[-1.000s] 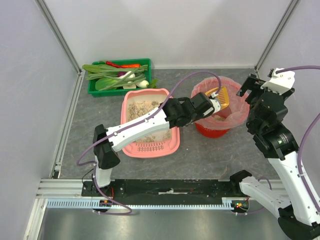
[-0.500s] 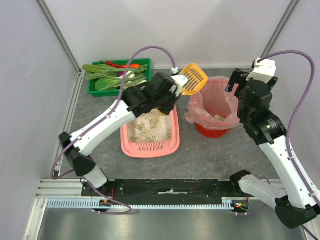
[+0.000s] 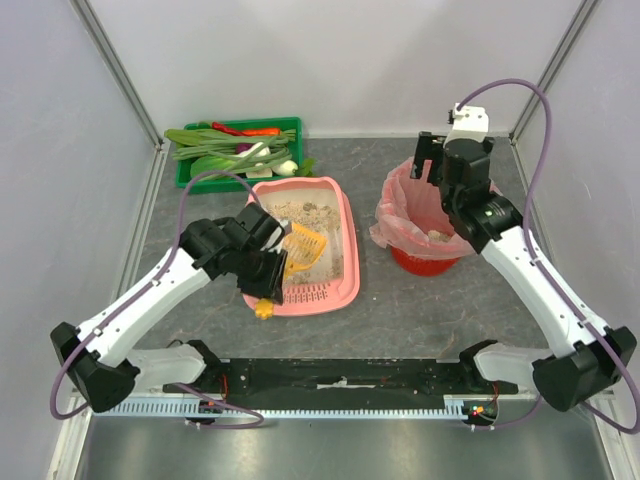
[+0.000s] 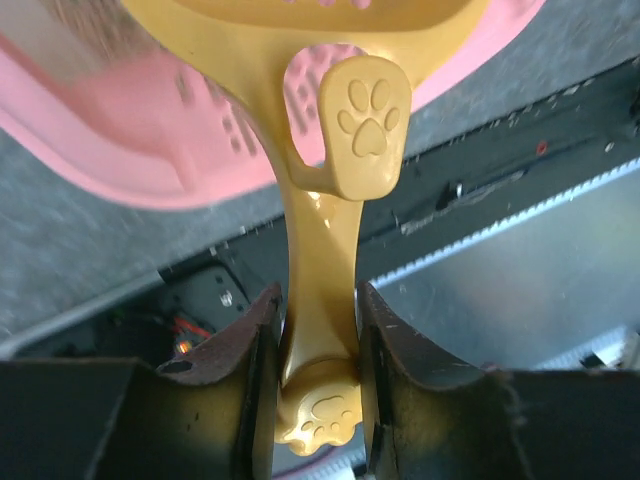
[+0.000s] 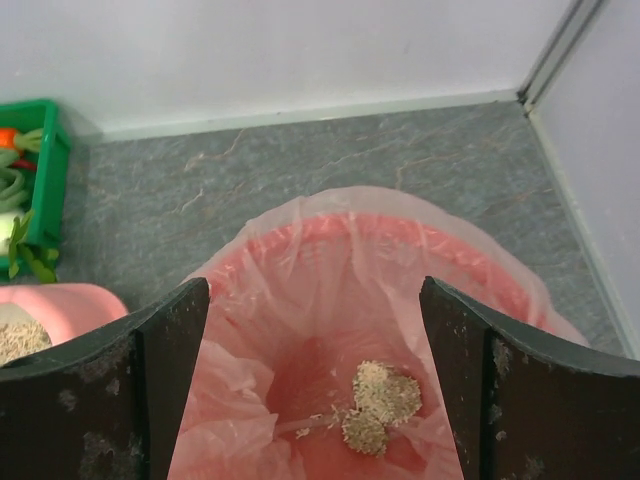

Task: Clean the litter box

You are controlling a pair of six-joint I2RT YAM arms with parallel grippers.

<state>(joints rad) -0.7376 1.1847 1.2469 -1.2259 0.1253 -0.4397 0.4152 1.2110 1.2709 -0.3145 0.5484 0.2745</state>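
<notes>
The litter box sat mid-table, on the near side of a green crate of vegetables; the left arm hid its near left corner. The left gripper pinched the handle of a yellow scoop, jaws narrow around it; the scoop's head reached over the box and was cut off at the top of the wrist view. The right gripper hung over the bin, jaws wide and holding nothing; the pink bag hid most of the bin's red wall; clumps lay at the bag's bottom.
</notes>
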